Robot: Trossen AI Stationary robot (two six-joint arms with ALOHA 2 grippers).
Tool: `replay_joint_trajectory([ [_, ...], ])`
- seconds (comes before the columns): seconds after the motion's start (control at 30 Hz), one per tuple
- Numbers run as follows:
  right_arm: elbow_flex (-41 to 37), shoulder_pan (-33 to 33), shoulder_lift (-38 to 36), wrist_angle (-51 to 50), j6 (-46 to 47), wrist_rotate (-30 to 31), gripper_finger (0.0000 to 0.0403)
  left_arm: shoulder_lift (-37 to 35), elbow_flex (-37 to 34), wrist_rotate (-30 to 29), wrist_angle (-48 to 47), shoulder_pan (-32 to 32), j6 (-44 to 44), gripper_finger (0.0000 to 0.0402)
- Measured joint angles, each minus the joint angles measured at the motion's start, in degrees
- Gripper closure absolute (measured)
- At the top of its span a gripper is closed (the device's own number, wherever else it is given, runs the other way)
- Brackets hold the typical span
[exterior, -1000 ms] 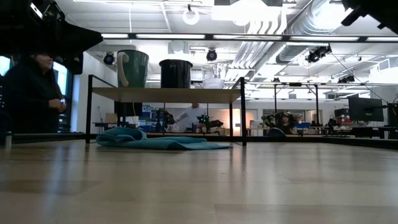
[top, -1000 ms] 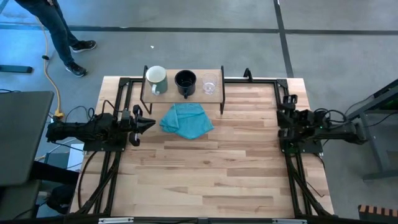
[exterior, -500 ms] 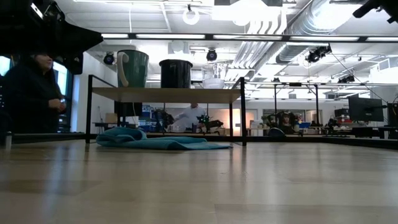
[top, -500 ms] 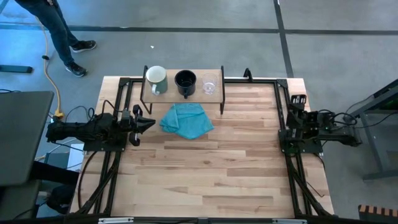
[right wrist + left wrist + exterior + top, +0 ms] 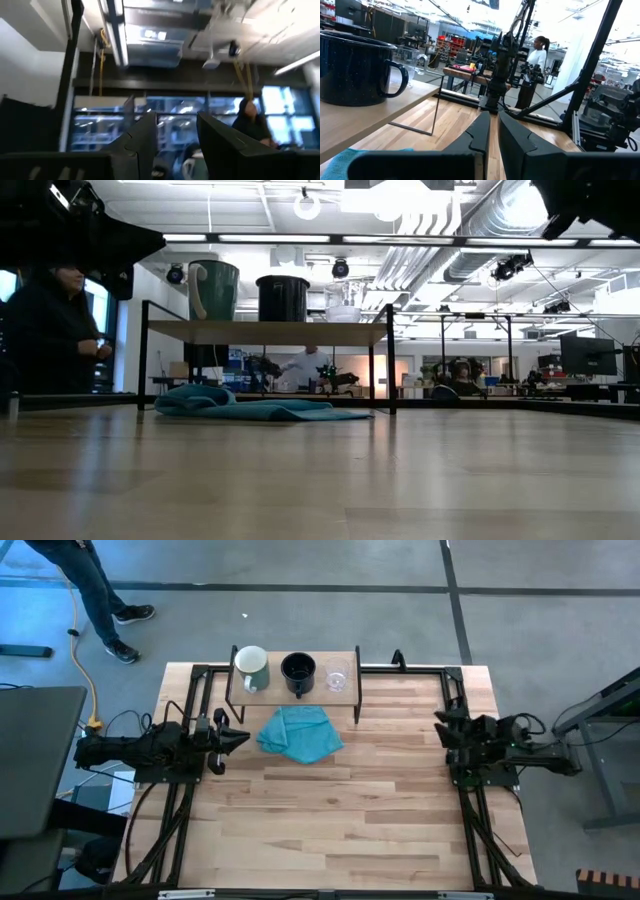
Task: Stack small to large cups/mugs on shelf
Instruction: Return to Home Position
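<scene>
Pale white-green handled mug [image 5: 251, 667], black handled mug [image 5: 298, 670] and small clear glass cup [image 5: 337, 677] stand in a row on the low light-wood shelf [image 5: 272, 686] at the table's [image 5: 340, 810] 12 o'clock edge. The left gripper [image 5: 238, 738], at 9 o'clock, is closed to a sliver and empty. The right gripper [image 5: 440, 725], at 3 o'clock, is spread apart and empty.

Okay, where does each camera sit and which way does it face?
High view: overhead, looking straight down; shows both arms, left gripper and right gripper at the table's sides.
Low view: tabletop height, level toward the shelf; dark arm parts at top corners.
Left wrist view: on the left wrist, looking past its shut fingers toward the right arm.
Right wrist view: on the right wrist, tilted up at the ceiling; open fingers show.
Shared: high, low and left wrist views show the black mug.
</scene>
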Motion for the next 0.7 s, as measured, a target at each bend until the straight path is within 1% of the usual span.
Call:
replay_joint_trajectory([
  [0.2,0.0,0.0,0.0,-8.3,7.7,-1.4,0.0269,0.0,0.0,0.0,0.0,0.0,-0.1,0.0376],
  [0.37,0.0,0.0,0.0,-15.8,13.2,-4.8,0.0269,0.0,0.0,0.0,0.0,0.0,-0.1,0.0376],
  [0.47,0.0,0.0,0.0,-19.7,14.5,-5.8,0.0269,0.0,0.0,0.0,0.0,0.0,-0.1,0.0376],
  [0.7,0.0,0.0,0.0,-25.2,14.6,-8.2,0.0269,0.0,0.0,0.0,-0.4,0.0,-0.1,0.0376],
])
